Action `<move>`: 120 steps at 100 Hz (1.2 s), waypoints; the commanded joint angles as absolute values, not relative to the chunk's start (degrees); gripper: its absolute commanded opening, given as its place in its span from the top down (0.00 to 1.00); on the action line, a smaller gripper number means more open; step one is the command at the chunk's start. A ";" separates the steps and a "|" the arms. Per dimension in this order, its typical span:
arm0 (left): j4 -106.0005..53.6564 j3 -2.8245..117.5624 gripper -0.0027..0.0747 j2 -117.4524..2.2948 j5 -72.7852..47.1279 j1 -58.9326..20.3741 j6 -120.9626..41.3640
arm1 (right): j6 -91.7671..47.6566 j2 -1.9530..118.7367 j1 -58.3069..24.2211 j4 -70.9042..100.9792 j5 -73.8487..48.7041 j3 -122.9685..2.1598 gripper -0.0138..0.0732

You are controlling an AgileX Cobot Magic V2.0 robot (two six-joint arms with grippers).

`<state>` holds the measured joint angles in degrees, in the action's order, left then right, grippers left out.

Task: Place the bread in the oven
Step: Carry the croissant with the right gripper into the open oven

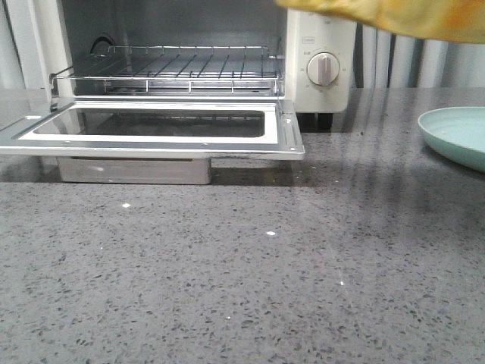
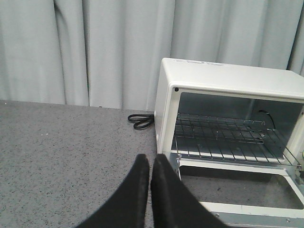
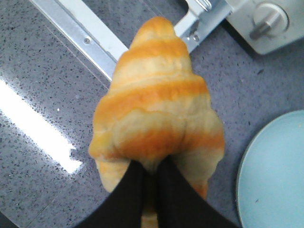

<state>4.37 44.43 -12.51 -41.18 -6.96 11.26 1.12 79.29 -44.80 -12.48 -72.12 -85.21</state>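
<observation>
The bread, a golden-yellow ridged croissant, is pinched in my right gripper, held above the counter near the oven door's right corner. In the front view only its blurred underside shows at the top right; the gripper itself is out of that view. The oven stands at the back left, off-white, with its glass door folded down flat and the wire rack bare. My left gripper is shut and empty, left of the oven near its front corner.
A pale green plate sits on the grey speckled counter at the right; it also shows in the right wrist view. A black power cord lies coiled behind the oven's left side. Grey curtains hang behind.
</observation>
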 commanded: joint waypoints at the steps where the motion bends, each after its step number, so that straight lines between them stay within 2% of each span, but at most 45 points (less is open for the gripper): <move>1: 4.01 46.12 0.99 -13.31 -37.10 -6.92 11.73 | 0.82 80.15 -49.54 -19.62 -70.07 -88.68 0.92; 21: 3.97 46.12 0.99 -13.31 -37.68 -6.92 11.73 | 0.82 87.30 -57.29 -30.17 -69.06 -96.37 0.92; 55: 3.88 46.12 0.99 -13.31 -38.45 -6.92 11.73 | 0.60 97.79 -57.76 -36.70 -66.25 -108.63 0.92; 120: 3.67 46.12 0.99 -13.31 -38.45 -6.92 11.73 | 0.47 106.34 -49.08 -37.28 -57.68 -115.91 0.92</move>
